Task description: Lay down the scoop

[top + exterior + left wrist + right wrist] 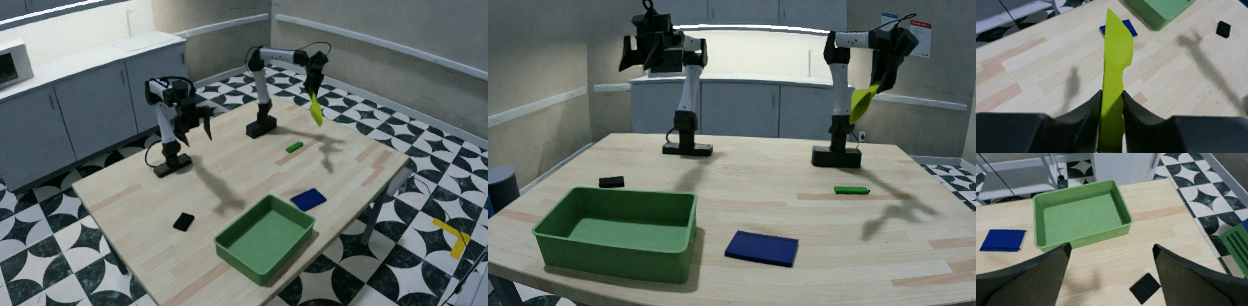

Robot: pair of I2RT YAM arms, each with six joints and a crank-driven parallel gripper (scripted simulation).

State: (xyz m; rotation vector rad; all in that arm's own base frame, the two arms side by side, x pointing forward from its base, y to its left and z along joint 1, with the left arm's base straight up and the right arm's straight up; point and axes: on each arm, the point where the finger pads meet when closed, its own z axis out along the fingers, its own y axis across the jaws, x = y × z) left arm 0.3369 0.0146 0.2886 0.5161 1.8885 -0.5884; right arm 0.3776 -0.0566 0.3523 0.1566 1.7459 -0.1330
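The yellow-green scoop [316, 111] [862, 103] [1117, 48] hangs high above the table, blade pointing down. My left gripper [313, 93] [877, 86] [1112, 92] is shut on its handle. In the left wrist view the scoop shows nearly edge-on. The green litter pan [267, 237] [633, 232] [1162, 15] [1082, 216] stands upright on the table, well away from the scoop. My right gripper [199, 142] [633, 67] [1111, 244] is open and empty, high above the table.
A dark blue flat block [308, 199] [762, 248] [1130, 28] [1004, 240] lies beside the pan. A small black block [184, 221] [611, 181] [1223, 29] [1145, 288] lies on the pan's other side. A green stick [294, 147] [851, 190] lies near the left arm's base.
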